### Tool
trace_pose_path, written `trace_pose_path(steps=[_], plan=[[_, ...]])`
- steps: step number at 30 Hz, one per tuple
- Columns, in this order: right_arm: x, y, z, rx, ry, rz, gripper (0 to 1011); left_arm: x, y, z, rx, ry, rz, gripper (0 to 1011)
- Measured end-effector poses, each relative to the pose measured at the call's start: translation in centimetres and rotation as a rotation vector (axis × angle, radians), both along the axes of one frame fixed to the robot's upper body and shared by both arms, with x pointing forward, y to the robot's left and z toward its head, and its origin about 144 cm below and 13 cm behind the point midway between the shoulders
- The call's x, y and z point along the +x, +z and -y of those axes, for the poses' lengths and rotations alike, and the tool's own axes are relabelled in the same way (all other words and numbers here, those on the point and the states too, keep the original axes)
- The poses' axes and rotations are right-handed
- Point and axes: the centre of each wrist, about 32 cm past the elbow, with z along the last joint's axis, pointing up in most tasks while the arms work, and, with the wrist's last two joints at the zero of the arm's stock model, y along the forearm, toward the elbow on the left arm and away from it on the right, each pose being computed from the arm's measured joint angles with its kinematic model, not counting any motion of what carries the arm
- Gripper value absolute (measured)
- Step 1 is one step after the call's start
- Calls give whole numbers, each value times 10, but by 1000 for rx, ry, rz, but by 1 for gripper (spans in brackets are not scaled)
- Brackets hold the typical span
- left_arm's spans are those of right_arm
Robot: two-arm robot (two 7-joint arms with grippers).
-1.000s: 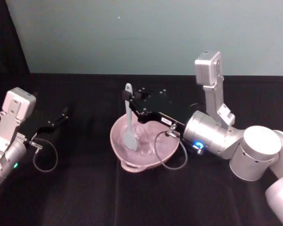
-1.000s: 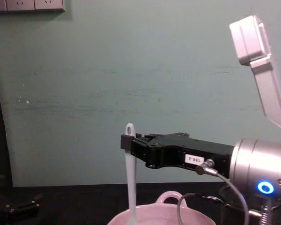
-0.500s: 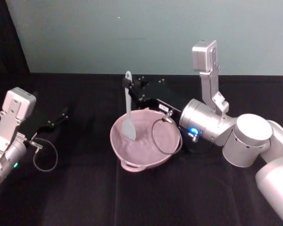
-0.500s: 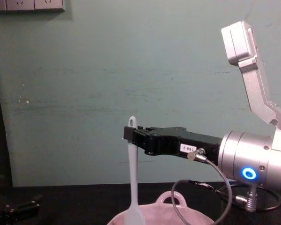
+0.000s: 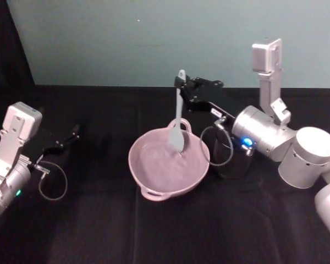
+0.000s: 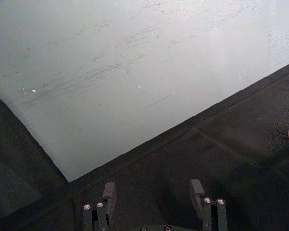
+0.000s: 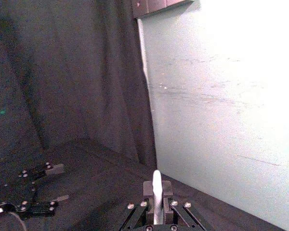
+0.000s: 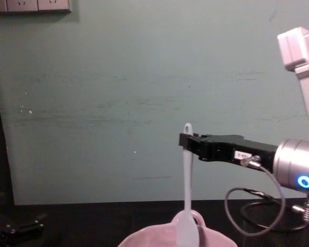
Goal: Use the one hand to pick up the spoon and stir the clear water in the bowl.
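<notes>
Movement across the bowl is what stands out: 1 second ago the spoon (image 5: 177,113) stood with its blade low in the left half of the bowl (image 5: 136,168), and now the right gripper (image 5: 180,82) has carried it over to just right of the middle, close by the loop handle on the back rim. It has also come up: from the chest view the blade shows almost whole against the pink inside of the bowl, where before less of it showed. The right gripper's fingers are clamped on the handle just under its hole, with the spoon hanging nearly upright, and the right wrist view shows the white handle pinched between them. Whether the blade tip touches the clear water (image 5: 162,165) just now I cannot tell. I judge this to be 1 sweep of a stir well under way, though the rise suggests the blade may be skimming rather than stirring, so the next pass likely wants it lower and kept off the wall. The left gripper (image 5: 71,135) lies parked over the black table (image 5: 99,231), well to the left, its fingers spread apart and holding nothing
</notes>
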Motion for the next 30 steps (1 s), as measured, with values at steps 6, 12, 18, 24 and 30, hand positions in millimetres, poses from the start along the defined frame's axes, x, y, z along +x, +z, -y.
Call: trace_pose_path(steps=[6, 12, 18, 24, 30], plan=[[-6, 2, 9, -17, -13, 4, 110, 0, 0, 0, 0, 0, 0, 1011], [-17, 1, 6, -42, 10, 4, 110, 0, 0, 0, 0, 0, 0, 1011], [-31, 2, -7, -35, 77, 2, 110, 0, 0, 0, 0, 0, 0, 1011], [-40, 4, -25, -21, 147, 8, 110, 0, 0, 0, 0, 0, 0, 1011], [-38, 4, -36, -13, 172, 7, 110, 0, 0, 0, 0, 0, 0, 1011]])
